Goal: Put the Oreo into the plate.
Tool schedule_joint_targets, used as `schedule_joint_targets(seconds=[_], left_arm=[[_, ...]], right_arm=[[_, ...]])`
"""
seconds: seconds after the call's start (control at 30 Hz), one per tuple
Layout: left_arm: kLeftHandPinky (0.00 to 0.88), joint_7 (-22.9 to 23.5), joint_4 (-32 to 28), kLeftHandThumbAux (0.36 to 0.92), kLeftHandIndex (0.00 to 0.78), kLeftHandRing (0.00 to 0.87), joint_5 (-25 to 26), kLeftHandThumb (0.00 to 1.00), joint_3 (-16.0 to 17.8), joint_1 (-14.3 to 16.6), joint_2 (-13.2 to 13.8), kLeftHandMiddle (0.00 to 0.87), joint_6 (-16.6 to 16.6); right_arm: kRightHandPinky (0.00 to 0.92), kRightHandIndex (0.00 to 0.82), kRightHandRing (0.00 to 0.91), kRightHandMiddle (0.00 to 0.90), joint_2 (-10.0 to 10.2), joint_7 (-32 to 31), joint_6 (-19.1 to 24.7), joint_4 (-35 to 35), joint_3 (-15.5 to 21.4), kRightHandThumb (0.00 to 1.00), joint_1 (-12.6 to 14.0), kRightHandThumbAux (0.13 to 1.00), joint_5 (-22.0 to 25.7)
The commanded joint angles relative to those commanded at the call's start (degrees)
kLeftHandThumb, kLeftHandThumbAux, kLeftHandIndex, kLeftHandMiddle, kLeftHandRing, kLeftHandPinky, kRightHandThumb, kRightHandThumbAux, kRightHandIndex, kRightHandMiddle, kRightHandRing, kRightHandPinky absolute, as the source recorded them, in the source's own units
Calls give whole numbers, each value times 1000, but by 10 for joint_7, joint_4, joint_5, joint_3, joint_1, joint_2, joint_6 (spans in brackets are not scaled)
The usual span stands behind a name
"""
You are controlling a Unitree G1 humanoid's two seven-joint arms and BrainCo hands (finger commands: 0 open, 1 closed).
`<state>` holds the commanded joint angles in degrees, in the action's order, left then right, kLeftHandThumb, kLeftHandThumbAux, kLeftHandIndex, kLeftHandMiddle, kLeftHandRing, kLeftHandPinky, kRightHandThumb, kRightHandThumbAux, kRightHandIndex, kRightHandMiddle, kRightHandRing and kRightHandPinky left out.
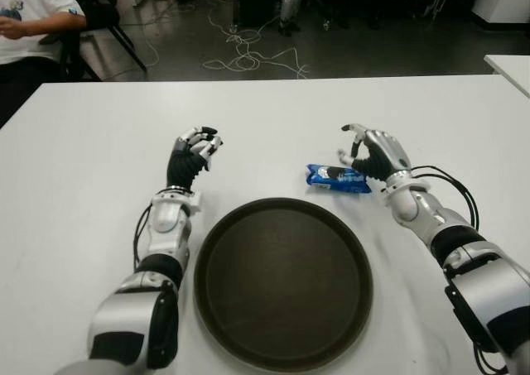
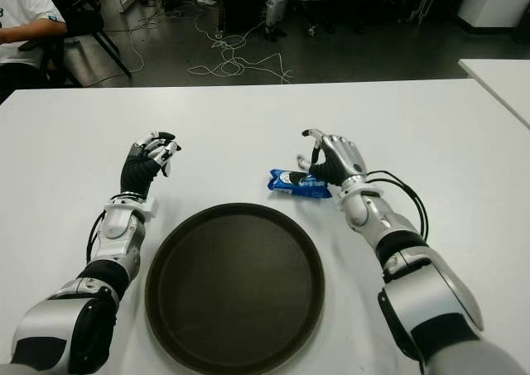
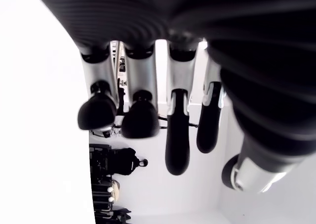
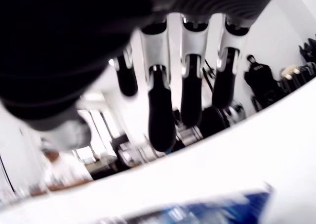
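A blue Oreo pack (image 1: pixel 337 178) lies flat on the white table (image 1: pixel 99 143), just beyond the upper right rim of the round dark plate (image 1: pixel 282 282). My right hand (image 1: pixel 370 153) hovers right beside the pack on its right, fingers spread and relaxed with nothing between them; in the right wrist view the Oreo pack (image 4: pixel 207 211) shows below the fingers (image 4: pixel 159 110), apart from them. My left hand (image 1: pixel 195 151) shows left of the plate, fingers loosely curled and holding nothing.
A person in a white shirt (image 1: pixel 29 15) sits at the table's far left corner. Cables (image 1: pixel 248 52) lie on the floor beyond the far edge. A second white table (image 1: pixel 509 67) stands at the far right.
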<state>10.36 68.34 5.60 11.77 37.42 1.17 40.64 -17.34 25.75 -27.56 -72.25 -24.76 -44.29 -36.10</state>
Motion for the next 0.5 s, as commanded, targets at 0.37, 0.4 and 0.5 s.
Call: schedule_joint_targets(seconds=[0.37, 0.4, 0.5], left_arm=[[777, -14, -2, 669, 399, 803, -11, 854, -7, -1, 1, 514, 10], [778, -12, -2, 669, 400, 802, -10, 855, -6, -2, 1, 514, 11], [780, -8, -4, 669, 401, 802, -6, 855, -5, -2, -1, 514, 10]], right_arm=[[0, 0, 0, 0, -6, -24, -2, 5, -15, 99, 0, 440, -11], [0, 0, 0, 0, -6, -27, -3, 6, -16, 95, 0, 436, -11], [0, 0, 0, 0, -7, -37, -4, 7, -16, 84, 0, 429, -10]])
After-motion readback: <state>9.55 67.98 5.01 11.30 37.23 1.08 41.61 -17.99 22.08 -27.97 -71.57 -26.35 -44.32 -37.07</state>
